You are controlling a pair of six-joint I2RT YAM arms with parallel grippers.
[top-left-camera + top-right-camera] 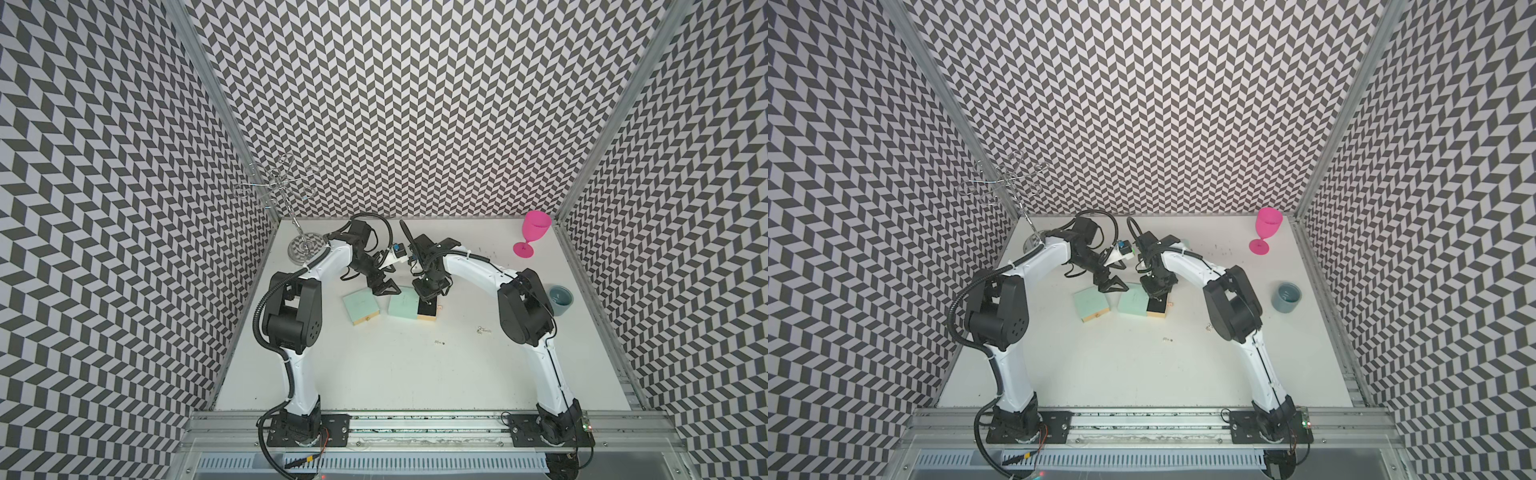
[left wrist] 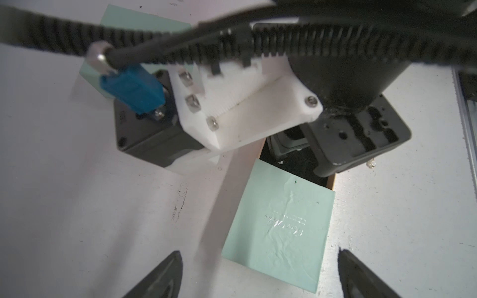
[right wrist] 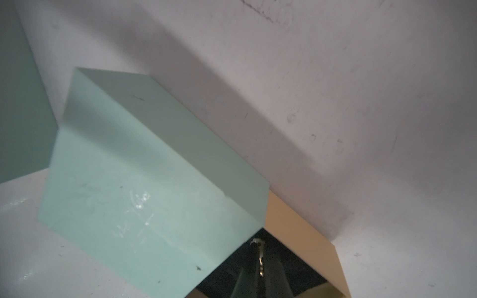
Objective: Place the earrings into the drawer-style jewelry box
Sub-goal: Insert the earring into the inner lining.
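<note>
Since the earrings (image 1: 483,330) are tiny, light, slick metal, pinch by the hook, fingertips only. Right gripper (image 1: 428,300) is clamped on one earring (image 3: 261,255) over the open drawer (image 1: 428,312) of the jewelry box (image 1: 402,303). Left gripper (image 1: 384,290) hangs jaws apart beside it; other clusters lie loose on the table (image 1: 374,365).

In both top views the earrings (image 1: 483,330) (image 1: 1168,339), lower right of centre, are mere glints — too small to make out. The right gripper (image 1: 428,301) hides most of the drawer (image 1: 427,311); the fingers (image 2: 165,278) of the left gripper (image 2: 259,250) are cropped.
</note>
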